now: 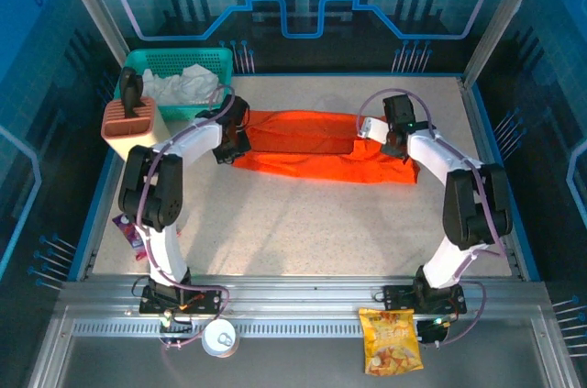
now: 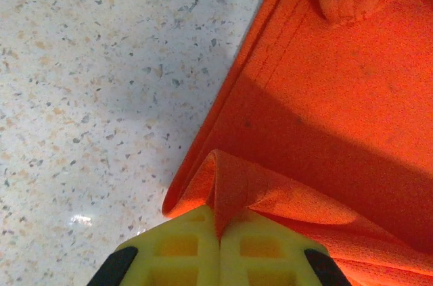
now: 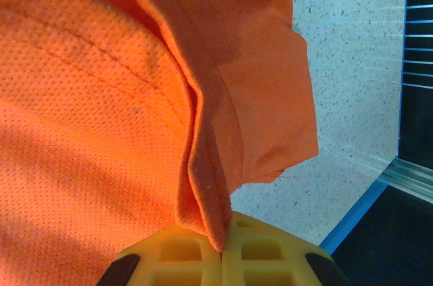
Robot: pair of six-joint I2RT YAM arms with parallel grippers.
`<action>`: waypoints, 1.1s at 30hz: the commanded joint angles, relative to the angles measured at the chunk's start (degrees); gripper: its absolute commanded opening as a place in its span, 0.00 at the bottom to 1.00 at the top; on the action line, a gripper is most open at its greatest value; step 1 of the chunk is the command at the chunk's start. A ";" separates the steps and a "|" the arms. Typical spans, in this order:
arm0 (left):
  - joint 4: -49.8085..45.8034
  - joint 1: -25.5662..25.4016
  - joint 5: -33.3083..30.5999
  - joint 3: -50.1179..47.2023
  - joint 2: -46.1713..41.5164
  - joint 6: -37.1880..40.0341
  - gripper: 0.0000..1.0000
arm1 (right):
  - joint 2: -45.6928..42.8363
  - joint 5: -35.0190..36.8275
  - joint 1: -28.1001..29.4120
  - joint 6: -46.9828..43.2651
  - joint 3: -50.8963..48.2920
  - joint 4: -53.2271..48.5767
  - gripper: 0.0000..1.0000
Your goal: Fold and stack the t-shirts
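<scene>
Now the left gripper [image 2: 220,225] and right gripper [image 3: 223,235] each pinch an end of the orange t-shirt [image 1: 316,145], stretched in a band across the far half of the table [image 1: 303,223]. Mid-fold, I'd say; next, both ends should travel together, evenly.

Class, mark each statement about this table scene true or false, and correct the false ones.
1. The left gripper and the right gripper are each shut on the orange t-shirt. True.
2. The teal basket is empty. False: white cloth lies in it.
3. The snack bag lies on the t-shirt. False: it lies at the near edge of the scene, well apart from the shirt.
4. The t-shirt stretches sideways between the two grippers. True.
</scene>
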 commanded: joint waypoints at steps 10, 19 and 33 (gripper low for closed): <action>-3.48 0.47 -3.33 6.11 6.18 1.76 0.00 | 7.65 2.83 -1.96 0.53 3.60 7.48 0.00; -3.81 0.51 -4.16 7.72 8.92 2.30 0.00 | 12.06 4.81 -2.28 0.92 5.07 11.35 0.00; -5.07 0.51 -5.68 9.15 6.18 3.85 0.45 | 10.69 4.92 -4.32 16.08 8.78 7.42 0.46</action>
